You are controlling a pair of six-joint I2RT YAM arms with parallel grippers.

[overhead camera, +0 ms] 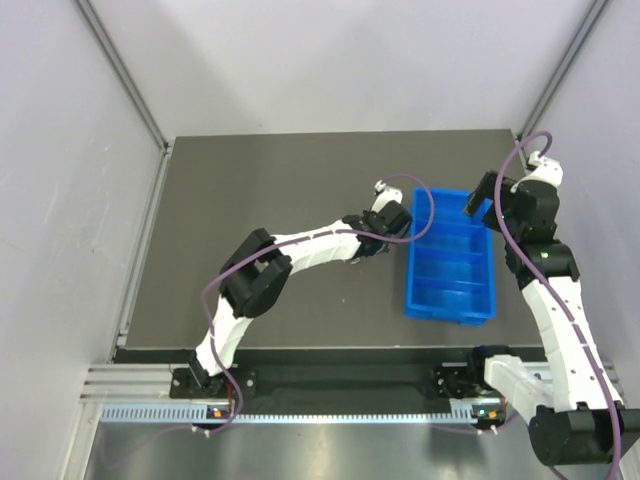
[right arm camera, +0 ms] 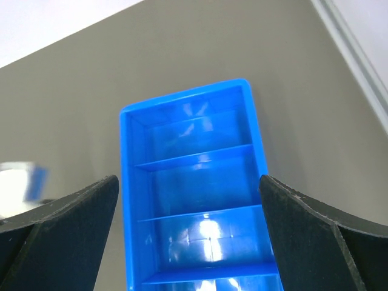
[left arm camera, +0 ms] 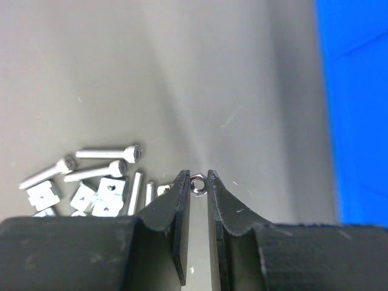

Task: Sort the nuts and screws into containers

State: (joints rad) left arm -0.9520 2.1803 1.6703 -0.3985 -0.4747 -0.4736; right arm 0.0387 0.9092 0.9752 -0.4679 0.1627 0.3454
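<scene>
Left pincer (left arm camera: 198,179): narrow, closed at the very tips on a small ring-shaped piece (left arm camera: 197,183), touched on both sides. Cannot tell whether a nut or a screw head seen end-on; anything below it is lost behind the fingers (left arm camera: 173,206). Cannot tell either whether lifted or resting on the desk (overhead camera: 260,180).

Just left of the tips, a heap of screws (left arm camera: 109,153) and square nuts (left arm camera: 43,194), lying flat, several touching. Partly cut off along the lower edge by the black pincer body, and slightly blurred, so no exact count.

To the right of the tips, well apart from them, only a strip of the blue tray (left arm camera: 357,109), cropped by the frame edge. No view into its compartments from here.

From the top camera, much too small to read. Under the left wrist, just beside the tray's left wall, cannot pick out a single screw or nut.

Right pincer (right arm camera: 188,182): spread wide, holding nothing, poised above the tray with both fingers near its back right part. Tray seen lengthwise there, cross walls plain, near end cut off by the frame, floors washed with glare. At the left edge of that view, a white-and-blue blur, not identifiable.
</scene>
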